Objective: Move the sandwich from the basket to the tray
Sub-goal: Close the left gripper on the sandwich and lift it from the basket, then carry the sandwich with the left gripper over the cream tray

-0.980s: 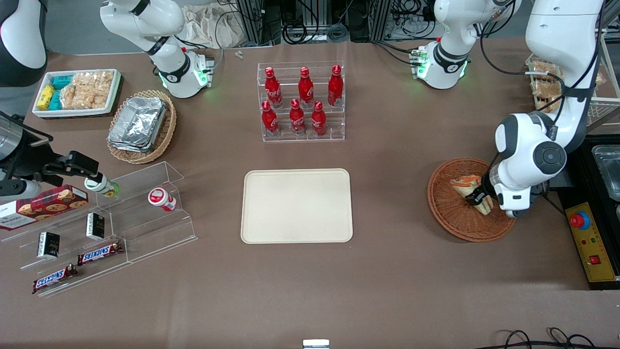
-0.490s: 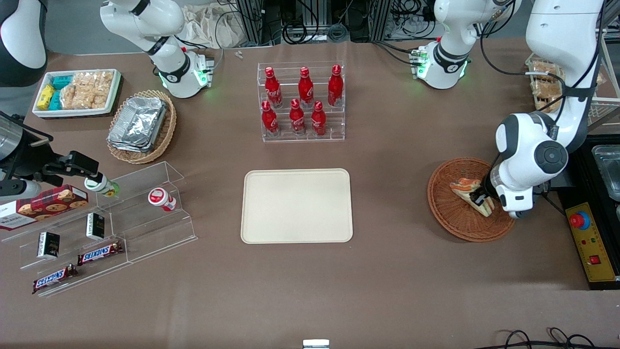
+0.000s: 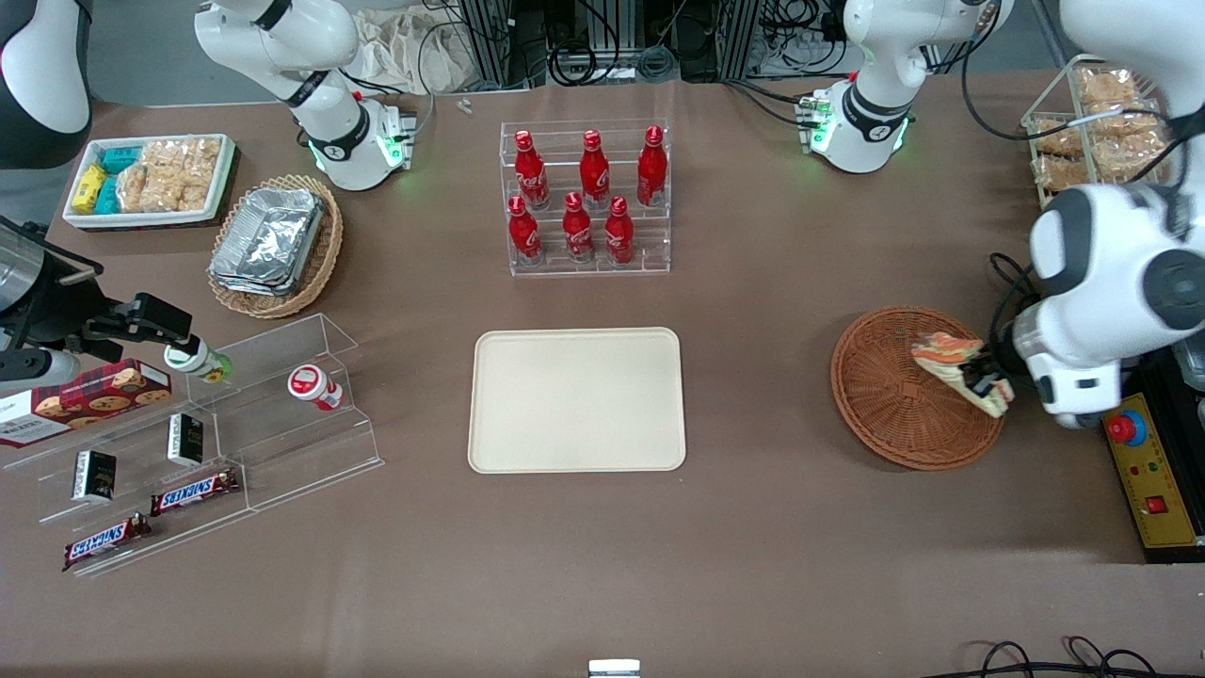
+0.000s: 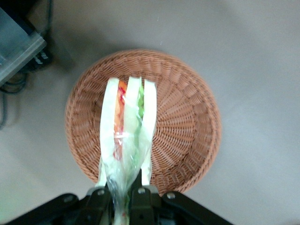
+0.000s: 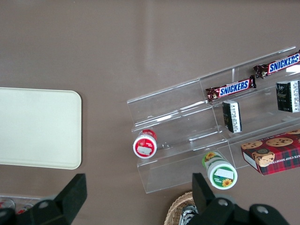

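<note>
Clamped between the black fingers of the left arm's gripper (image 3: 988,384): the small triangular wedge sandwich (image 3: 953,365) of white bread with orange and green filling, wrapped in clear film. Held at its narrow, wrapped end, with the wider bread edge pointing away from the gripper (image 4: 123,199) and out over the round reddish-brown woven wicker basket (image 3: 885,414). Lifted clear of the weave, hanging above the basket's rim toward the working arm's end of the surface, at the right middle of the front frame. Seen from the wrist camera: three white bread slices of the sandwich (image 4: 129,126) standing on edge, orange filling in one gap and green in the other, the basket (image 4: 187,122) beneath with nothing else inside it, and the gripper fingers pressed tight on the crumpled film.

Lying bare in the centre of the front frame, well apart from the basket: the flat cream-beige rectangular plastic tray (image 3: 576,399) with rounded corners, also visible at the left edge of the right wrist frame (image 5: 37,126). Above the tray in the front frame, farther from the camera: a clear acrylic rack of six red bottles (image 3: 584,198). At the upper left: a lighter tan wicker basket of silver foil containers (image 3: 273,243) and a white bin of snacks (image 3: 151,179). At the lower left: a clear stepped display with chocolate bars (image 3: 188,443).
</note>
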`<act>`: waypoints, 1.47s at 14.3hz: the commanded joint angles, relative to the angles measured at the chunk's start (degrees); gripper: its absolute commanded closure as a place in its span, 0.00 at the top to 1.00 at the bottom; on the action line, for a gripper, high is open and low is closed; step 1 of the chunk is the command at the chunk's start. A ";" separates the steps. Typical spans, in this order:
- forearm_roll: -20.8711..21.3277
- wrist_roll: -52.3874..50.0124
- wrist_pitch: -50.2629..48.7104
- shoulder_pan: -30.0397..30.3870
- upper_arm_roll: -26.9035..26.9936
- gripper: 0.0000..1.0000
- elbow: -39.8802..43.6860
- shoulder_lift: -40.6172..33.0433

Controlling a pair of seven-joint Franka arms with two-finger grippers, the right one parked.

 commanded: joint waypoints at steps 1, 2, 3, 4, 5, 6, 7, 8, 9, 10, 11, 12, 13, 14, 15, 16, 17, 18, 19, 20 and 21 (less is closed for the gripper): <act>0.19 6.86 -14.27 0.24 -2.55 0.00 12.91 1.16; -0.16 9.41 -17.19 0.24 -4.04 0.00 16.35 1.33; -0.34 11.35 -18.17 0.33 -6.23 0.00 19.08 1.42; -0.51 11.89 -18.27 0.33 -8.87 0.00 20.06 1.51; -0.52 12.16 -17.92 0.33 -12.29 0.00 20.42 1.95; -0.34 11.90 -17.66 0.42 -16.32 0.05 20.51 3.25; 0.01 11.64 -17.31 0.33 -19.93 0.06 20.51 4.83; 0.01 11.63 -16.09 -0.11 -21.88 0.06 20.51 6.59; 0.01 11.55 -12.77 -0.89 -23.38 0.06 20.42 7.83; 0.10 11.63 -8.73 -2.82 -23.83 0.05 19.90 9.40; 0.36 11.72 -6.26 -5.44 -23.83 0.05 19.90 11.68; 0.62 11.72 -4.58 -7.91 -23.75 0.05 19.90 14.32; 1.06 11.72 -2.82 -9.85 -23.75 0.05 19.90 16.95; 2.98 11.37 -0.71 -11.52 -23.75 0.05 19.81 19.41; 5.00 10.24 1.22 -13.54 -23.75 0.05 19.81 21.96; 6.06 8.66 3.15 -15.04 -23.57 0.03 19.81 24.42; 7.29 8.12 5.35 -15.31 -23.57 0.03 19.72 26.45; 7.65 8.12 6.94 -15.40 -23.66 0.02 19.55 28.04; 7.57 8.29 8.35 -15.49 -23.66 0.02 19.46 29.27; 7.66 8.38 10.36 -16.19 -23.66 0.02 19.46 30.59; 7.92 8.47 12.47 -17.41 -23.57 0.02 19.46 31.82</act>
